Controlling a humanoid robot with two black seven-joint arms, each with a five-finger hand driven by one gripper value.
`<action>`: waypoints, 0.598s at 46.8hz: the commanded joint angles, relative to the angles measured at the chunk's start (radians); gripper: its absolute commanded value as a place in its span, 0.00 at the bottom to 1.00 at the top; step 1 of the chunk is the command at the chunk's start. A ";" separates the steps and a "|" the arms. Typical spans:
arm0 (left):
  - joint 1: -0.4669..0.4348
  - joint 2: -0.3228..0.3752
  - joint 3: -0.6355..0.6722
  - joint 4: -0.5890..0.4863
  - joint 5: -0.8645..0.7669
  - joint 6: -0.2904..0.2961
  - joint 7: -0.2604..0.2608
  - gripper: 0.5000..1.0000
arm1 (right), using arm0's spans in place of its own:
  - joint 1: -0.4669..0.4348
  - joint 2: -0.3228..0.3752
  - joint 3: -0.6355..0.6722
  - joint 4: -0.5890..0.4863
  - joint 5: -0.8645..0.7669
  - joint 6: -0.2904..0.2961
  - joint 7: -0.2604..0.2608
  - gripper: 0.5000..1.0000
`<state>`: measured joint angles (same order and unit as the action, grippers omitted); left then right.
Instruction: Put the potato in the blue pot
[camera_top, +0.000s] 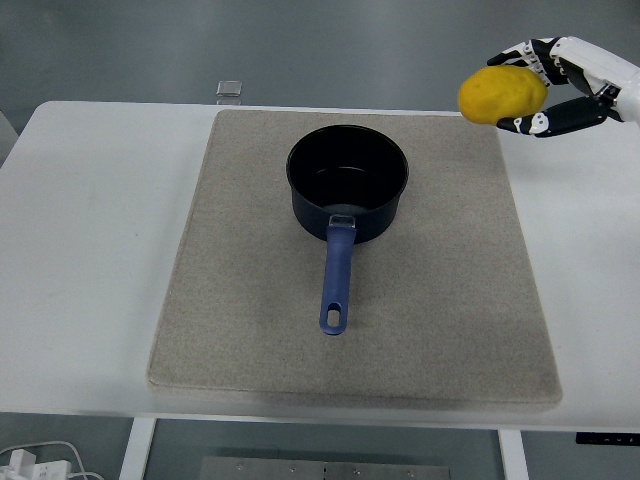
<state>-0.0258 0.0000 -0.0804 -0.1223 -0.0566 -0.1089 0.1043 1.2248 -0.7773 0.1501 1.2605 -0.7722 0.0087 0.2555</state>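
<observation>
The right hand (560, 85) pinches the yellow oval potato (502, 94) aloft, at two o'clock from the dark-blue long-handled metal pot (347, 190).

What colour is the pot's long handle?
Blue. The handle sticks out toward the table's near edge from the pot, clearest in the head view.

A lab-like test room: bare white table (90, 250), grey mat (450, 300), plain grey floor (300, 50).

Bright, even overhead light; soft faint shadows; sharp focus; no glare; no noticeable distortion.
</observation>
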 joint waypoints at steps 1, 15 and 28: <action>0.001 0.000 0.001 0.000 0.001 0.000 0.000 1.00 | 0.004 0.075 0.002 -0.024 -0.001 -0.003 -0.004 0.00; 0.000 0.000 0.001 0.000 0.000 0.000 0.000 1.00 | 0.065 0.358 -0.021 -0.225 -0.001 0.005 -0.005 0.00; 0.000 0.000 0.001 0.001 0.000 0.000 0.000 1.00 | 0.074 0.470 -0.063 -0.309 -0.001 0.005 -0.004 0.00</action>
<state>-0.0255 0.0000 -0.0800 -0.1221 -0.0567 -0.1089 0.1043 1.3108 -0.3258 0.0893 0.9622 -0.7728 0.0139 0.2513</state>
